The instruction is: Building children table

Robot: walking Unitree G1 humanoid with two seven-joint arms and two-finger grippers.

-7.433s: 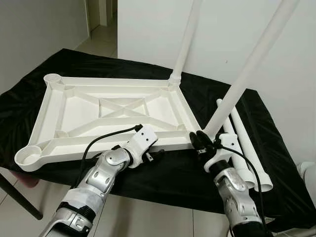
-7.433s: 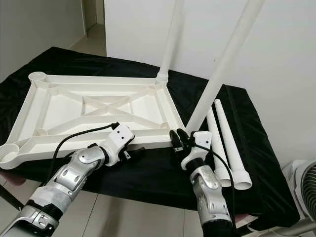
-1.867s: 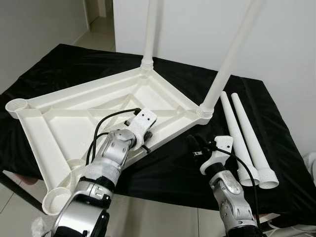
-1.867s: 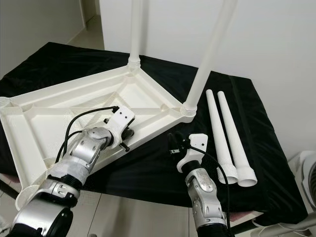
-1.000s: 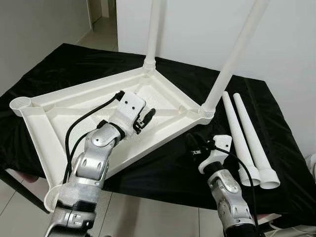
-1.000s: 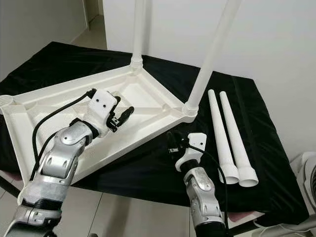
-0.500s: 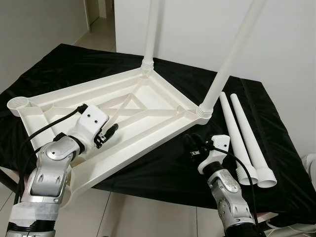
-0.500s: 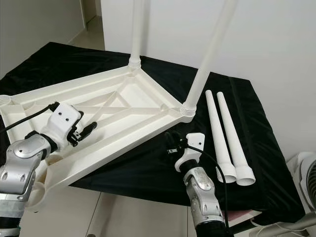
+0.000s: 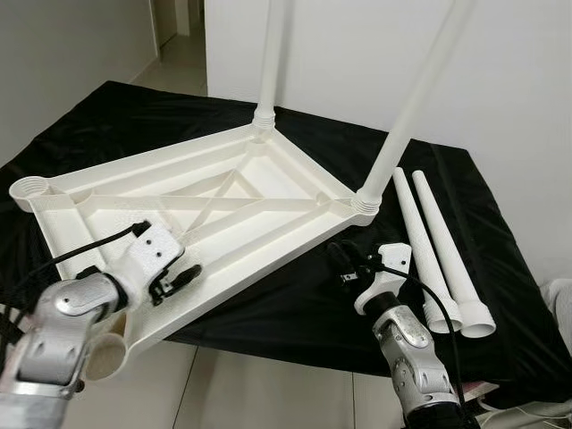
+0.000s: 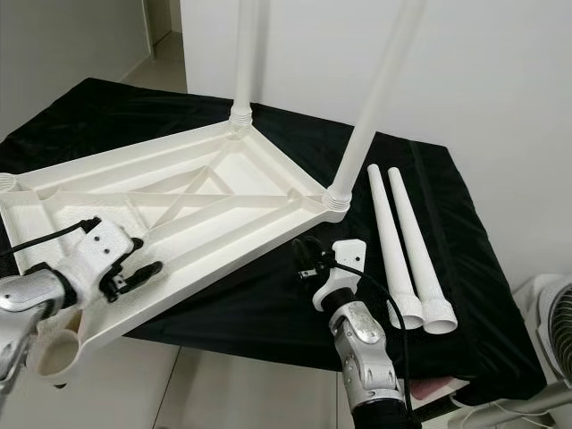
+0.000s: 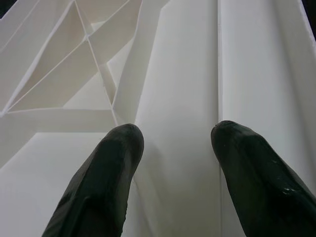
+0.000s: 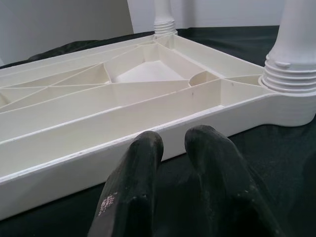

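Centre frame, on black cloth (image 9: 295,304): inverted white tabletop (image 9: 116,201), two legs (image 9: 413,103) fitted upright. Lower left: left gripper (image 9: 179,279), fingers spread, over its near rail. Lower centre: right gripper (image 9: 341,261), fingers nearly together, empty. Right: two loose legs (image 9: 429,246).

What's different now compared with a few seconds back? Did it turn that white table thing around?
Yes. The upside-down tabletop was swung round on the black cloth, so an empty corner socket now hangs off the near edge. The left tool slid along the frame toward that corner, open. The right tool only shifted slightly, still empty. The two spare legs stayed put.
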